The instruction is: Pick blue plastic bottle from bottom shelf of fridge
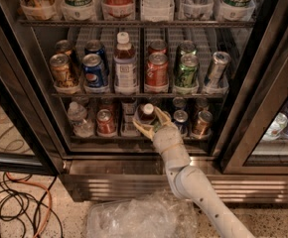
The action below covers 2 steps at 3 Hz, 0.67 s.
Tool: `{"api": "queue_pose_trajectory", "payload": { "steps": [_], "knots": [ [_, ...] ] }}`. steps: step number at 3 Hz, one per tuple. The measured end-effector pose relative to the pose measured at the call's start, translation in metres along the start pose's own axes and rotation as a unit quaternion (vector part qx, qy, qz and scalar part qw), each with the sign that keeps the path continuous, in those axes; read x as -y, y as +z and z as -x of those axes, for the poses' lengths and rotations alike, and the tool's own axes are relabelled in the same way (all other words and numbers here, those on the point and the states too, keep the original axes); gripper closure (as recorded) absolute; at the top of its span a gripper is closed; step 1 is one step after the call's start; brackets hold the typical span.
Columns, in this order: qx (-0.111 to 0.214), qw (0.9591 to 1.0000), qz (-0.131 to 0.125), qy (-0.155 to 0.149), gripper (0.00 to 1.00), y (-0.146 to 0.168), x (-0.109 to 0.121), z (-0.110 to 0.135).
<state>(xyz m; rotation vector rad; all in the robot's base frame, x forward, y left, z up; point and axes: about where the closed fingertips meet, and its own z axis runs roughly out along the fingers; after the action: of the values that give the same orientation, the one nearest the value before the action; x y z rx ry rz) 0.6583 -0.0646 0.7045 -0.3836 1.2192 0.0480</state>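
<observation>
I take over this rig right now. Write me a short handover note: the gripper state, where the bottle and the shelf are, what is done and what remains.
Gripper: inside the fridge, at the front middle of the bottom shelf, right at the blue plastic bottle. It cannot be told whether it has a grip.
Bottle: in the bottom shelf's row, white cap up, not yet out of the fridge.
Done: the reach to the bottle.
Left: lift the bottle off the shelf and draw it out of the fridge.
</observation>
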Motion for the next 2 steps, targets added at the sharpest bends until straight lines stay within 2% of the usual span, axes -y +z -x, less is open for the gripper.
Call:
{"api": "queue_pose_trajectory", "payload": {
  "steps": [1,2],
  "knots": [
    [0.003,0.9995,0.032,0.001,1.0,-0.0162,-0.0204,0.0192],
    [-0.03,0.9955,0.068,0.058,1.0,-0.0238,-0.0298,0.0283]
  ]
}}
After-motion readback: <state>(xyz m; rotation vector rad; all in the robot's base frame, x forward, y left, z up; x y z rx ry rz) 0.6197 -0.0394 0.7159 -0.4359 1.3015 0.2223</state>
